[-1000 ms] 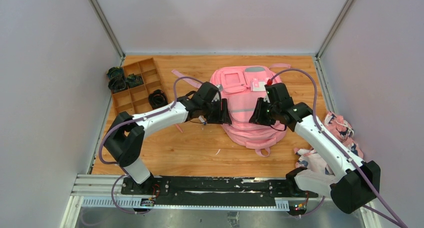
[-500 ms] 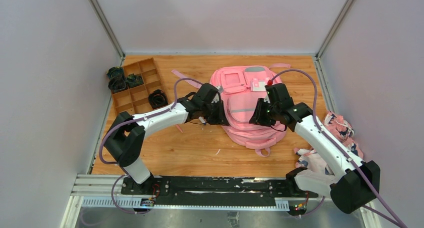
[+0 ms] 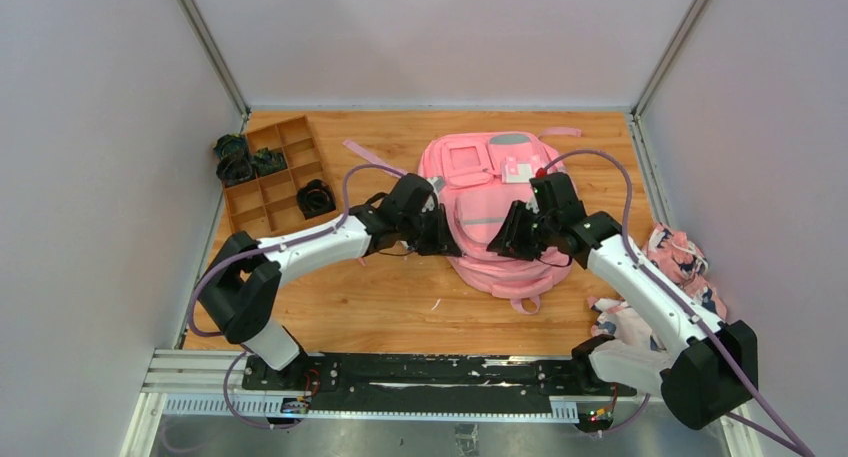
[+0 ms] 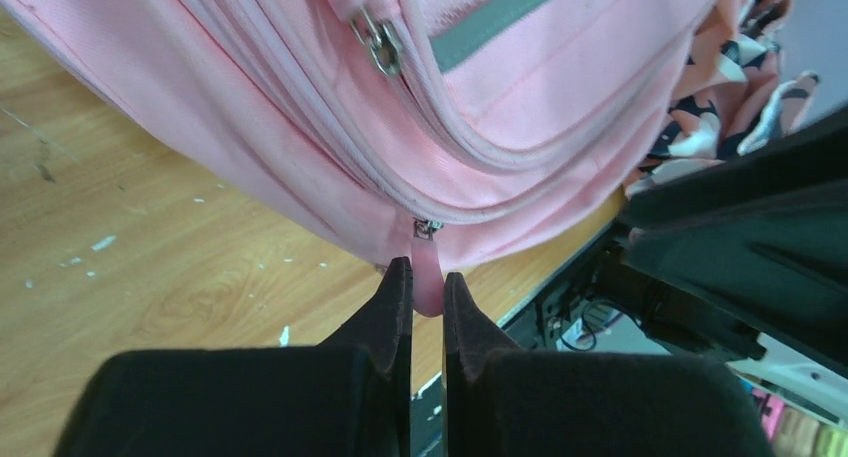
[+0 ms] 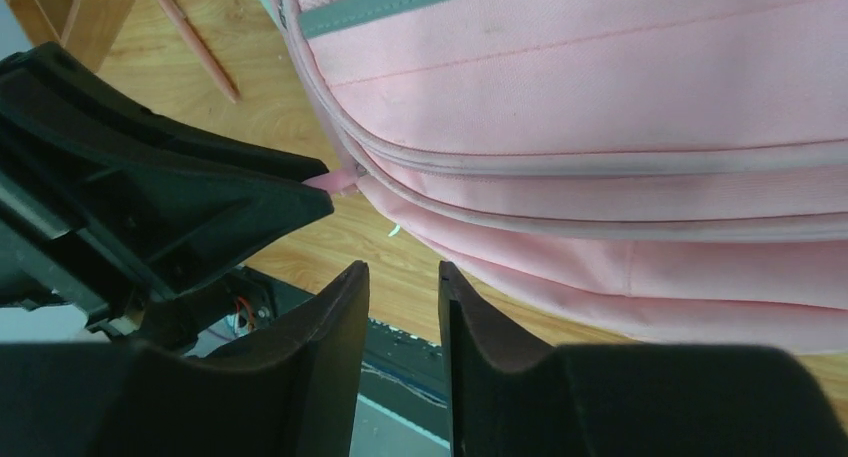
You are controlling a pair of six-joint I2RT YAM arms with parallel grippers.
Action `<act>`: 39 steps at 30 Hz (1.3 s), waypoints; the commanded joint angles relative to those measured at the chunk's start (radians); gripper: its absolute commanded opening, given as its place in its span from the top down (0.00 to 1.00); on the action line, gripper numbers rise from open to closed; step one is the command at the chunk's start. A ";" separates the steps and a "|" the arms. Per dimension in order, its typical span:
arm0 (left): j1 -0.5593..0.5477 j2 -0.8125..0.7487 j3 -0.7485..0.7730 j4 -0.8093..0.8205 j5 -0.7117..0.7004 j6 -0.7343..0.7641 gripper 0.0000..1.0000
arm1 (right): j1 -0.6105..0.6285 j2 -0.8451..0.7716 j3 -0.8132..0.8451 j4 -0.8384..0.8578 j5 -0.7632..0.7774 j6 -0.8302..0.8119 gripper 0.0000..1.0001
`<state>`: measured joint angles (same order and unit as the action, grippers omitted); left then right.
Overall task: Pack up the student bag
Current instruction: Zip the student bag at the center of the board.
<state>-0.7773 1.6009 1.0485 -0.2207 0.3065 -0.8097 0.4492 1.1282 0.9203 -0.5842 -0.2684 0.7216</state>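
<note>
Bag [image 3: 480, 255]: judged soft, limp, light | hold: zip pull [image 4: 427, 280] | left jaws clamp zip pull | right jaws parted, empty

**Operator:** Top view: which parts cannot be read?

**Technician:** The left gripper [image 3: 447, 239] has its fingertips in view beyond its wrist, at the 8 o'clock side of the student bag [image 3: 500, 267]. What they grip is too small to see. The dark items [image 3: 235, 157] around the tray [image 3: 275, 177] at 10 o'clock cannot be identified. The right arm [image 3: 640, 277] covers part of the cloth bundle [image 3: 680, 262] at 4 o'clock.

**Operator:** Wrist views?

**Technician:** Left wrist: the bag is cut off at 12 and 9 o'clock, and the fingers hide the sides of the zipper pull [image 4: 426, 257]. Right wrist: the bag runs off at 12 and 3 o'clock. Only the pull's pink tip shows, toward 9 o'clock.
</note>
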 commanded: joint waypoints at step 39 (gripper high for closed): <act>-0.059 -0.148 -0.191 0.208 -0.019 -0.162 0.41 | 0.092 -0.001 -0.150 0.066 -0.032 -0.151 0.61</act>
<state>-0.8337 1.4239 0.8280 -0.0586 0.2684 -0.9524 0.4873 1.1236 0.7433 -0.5331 -0.2935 0.6575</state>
